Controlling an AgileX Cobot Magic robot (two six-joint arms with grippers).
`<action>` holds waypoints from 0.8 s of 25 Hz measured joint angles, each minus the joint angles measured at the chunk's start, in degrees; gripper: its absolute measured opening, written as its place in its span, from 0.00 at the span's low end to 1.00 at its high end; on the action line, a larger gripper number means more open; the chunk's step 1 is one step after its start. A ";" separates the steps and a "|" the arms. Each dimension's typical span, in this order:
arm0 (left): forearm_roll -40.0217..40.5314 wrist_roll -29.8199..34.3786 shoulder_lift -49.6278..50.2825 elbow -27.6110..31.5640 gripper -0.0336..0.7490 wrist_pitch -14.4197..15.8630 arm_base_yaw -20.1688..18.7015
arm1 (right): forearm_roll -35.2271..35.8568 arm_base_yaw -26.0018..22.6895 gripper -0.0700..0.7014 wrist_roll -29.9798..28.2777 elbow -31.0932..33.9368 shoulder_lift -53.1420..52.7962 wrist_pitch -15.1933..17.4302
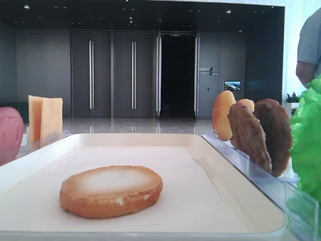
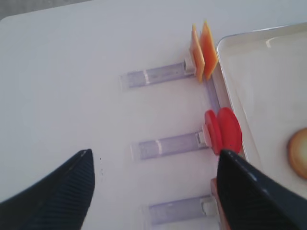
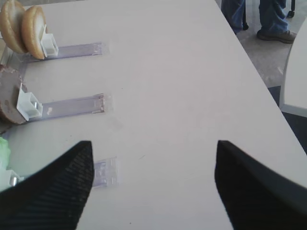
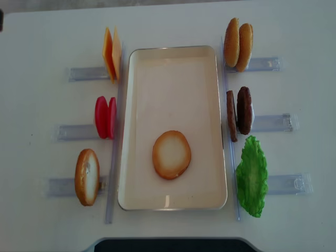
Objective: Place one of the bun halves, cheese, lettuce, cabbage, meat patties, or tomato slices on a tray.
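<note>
Left gripper [image 2: 153,191] hangs open, empty, left of the tray's [image 2: 230,96] bun half [image 2: 298,153].

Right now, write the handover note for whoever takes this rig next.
Left end effector: open, empty, over the table left of the tray.
Right end effector: open, empty, over bare table on the right side.
Done: one bun half lies flat on the tray, pale face up.
Still in racks: cheese, tomato slices and another bun half on the left; two bun pieces, patties and lettuce on the right.
Left: an item still to be picked and placed on the tray.
</note>
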 joint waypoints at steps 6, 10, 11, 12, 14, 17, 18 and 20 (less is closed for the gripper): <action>-0.06 -0.01 -16.64 14.87 0.82 0.25 0.00 | 0.00 0.00 0.78 0.00 0.00 0.00 0.00; -1.54 0.01 -27.42 23.84 0.82 -0.37 0.00 | 0.00 0.00 0.78 0.00 0.00 0.00 0.00; -2.17 0.01 -29.88 25.70 0.82 -0.79 0.00 | 0.00 0.00 0.78 0.00 0.00 0.00 0.00; -2.66 0.06 -31.88 27.89 0.82 -1.40 0.00 | 0.00 0.00 0.78 0.00 0.00 0.00 0.00; -4.34 0.06 -38.52 33.85 0.82 -3.38 0.00 | 0.00 0.00 0.78 0.00 0.00 0.00 0.00; -5.29 0.06 -42.33 37.72 0.82 -4.87 0.00 | 0.00 0.00 0.78 0.00 0.00 0.00 0.00; -5.54 0.06 -44.05 39.16 0.82 -5.48 0.00 | 0.00 0.00 0.78 0.00 0.00 0.00 0.00; -5.96 0.07 -48.03 42.08 0.82 -6.45 0.00 | 0.00 0.00 0.78 0.00 0.00 0.00 0.00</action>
